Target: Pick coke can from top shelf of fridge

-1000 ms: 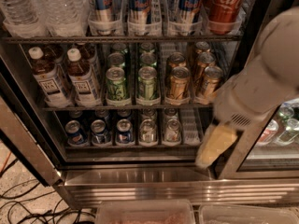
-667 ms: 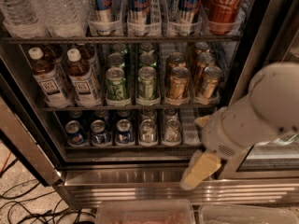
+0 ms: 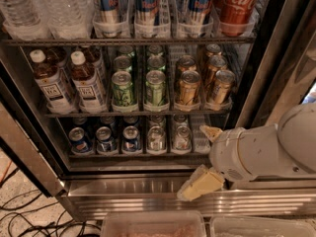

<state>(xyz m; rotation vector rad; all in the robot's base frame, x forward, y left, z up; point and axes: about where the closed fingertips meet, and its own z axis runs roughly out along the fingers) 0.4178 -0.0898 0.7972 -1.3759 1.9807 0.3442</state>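
The red coke can (image 3: 238, 6) stands at the right end of the top shelf (image 3: 128, 41) of the fridge (image 3: 148, 191), in a clear lane tray, its top cut off by the frame edge. My gripper (image 3: 204, 158) is low at the right, in front of the bottom rack and the steel sill, far below the coke can. Its cream fingers (image 3: 198, 184) are spread apart with nothing between them. The white arm (image 3: 269, 149) comes in from the right.
Blue-and-silver Red Bull cans (image 3: 147, 4) and water bottles (image 3: 59, 6) share the top shelf. Tea bottles (image 3: 86, 83), green cans (image 3: 122, 88) and gold cans (image 3: 188, 87) fill the middle rack. Clear bins (image 3: 153, 225) sit below. Cables (image 3: 29, 216) lie on the floor at the left.
The arm has swung down and to the left, from beside the middle rack to the sill level, and the gripper now points left.
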